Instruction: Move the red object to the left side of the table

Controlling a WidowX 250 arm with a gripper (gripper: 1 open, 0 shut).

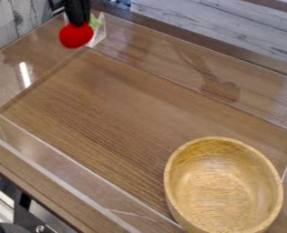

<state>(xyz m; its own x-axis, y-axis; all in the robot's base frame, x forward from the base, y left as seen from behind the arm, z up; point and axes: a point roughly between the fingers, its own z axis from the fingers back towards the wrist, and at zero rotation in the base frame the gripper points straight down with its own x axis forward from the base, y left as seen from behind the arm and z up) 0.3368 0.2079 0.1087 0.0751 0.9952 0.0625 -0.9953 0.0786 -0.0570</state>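
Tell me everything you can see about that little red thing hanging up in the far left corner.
The red object is a small, round, glossy toy fruit, plastic by the look of it, with a bit of green leaf at its top right. The dark gripper is closed on its top and holds it near the table's far left corner. It hangs clear of the brown wood-grain surface. Nothing else touches it; the wooden bowl sits far off, near right.

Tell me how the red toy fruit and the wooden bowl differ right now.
The red toy fruit is small and bright red with a green top; the wooden bowl is far bigger and pale wood. The fruit hangs in the shut pincer at the far left corner; the bowl rests on the table near right. Both are round.
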